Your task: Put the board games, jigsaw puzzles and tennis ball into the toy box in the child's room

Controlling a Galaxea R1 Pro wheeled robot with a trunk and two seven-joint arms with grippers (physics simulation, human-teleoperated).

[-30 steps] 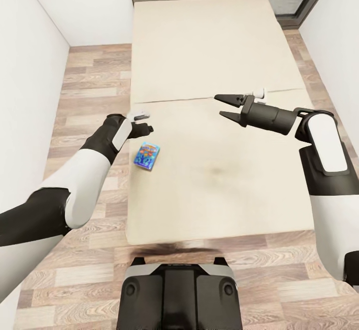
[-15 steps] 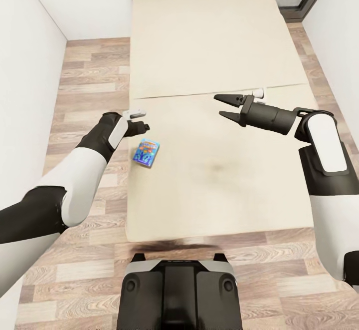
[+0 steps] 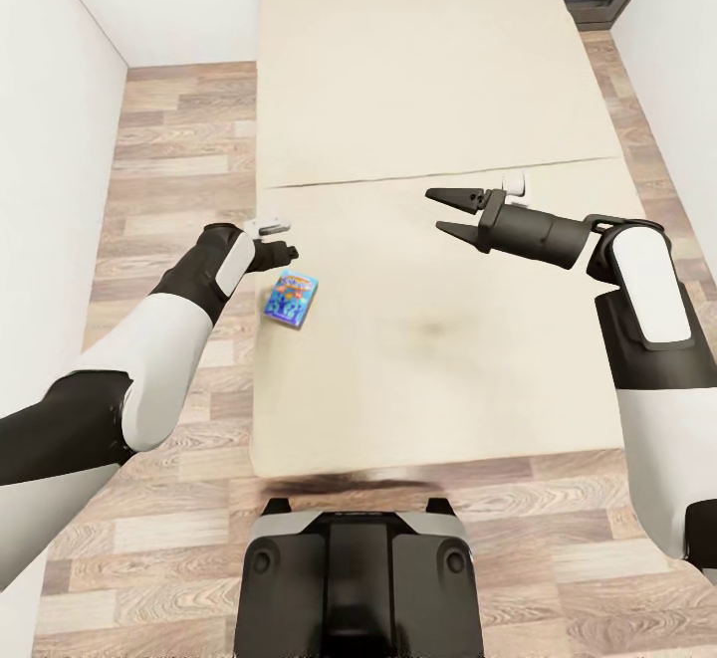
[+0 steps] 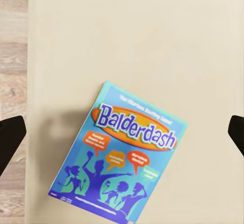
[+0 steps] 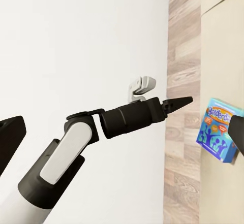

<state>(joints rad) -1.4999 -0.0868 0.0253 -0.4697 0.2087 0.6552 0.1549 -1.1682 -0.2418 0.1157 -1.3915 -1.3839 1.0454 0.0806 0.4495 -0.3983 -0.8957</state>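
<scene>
One big beige bed [image 3: 418,270] holds a small blue board game [image 3: 292,299] flat near its left edge, with cartoon people and "Balderdash" printed on it. Above it the left gripper [image 3: 282,253] has its fingers wide apart, and the right gripper [image 3: 450,212] hangs open too. I think a bump could push the box off onto the floor [image 3: 179,190].

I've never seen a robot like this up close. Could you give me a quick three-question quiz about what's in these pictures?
1. True or false: the blue Balderdash box lies near the edge of the bed.
2. Which gripper hovers nearer the box: A) left gripper B) right gripper?
3. Fill in: the right gripper's jaws are ____.

Key: 1 true. 2 A. 3 open.
</scene>
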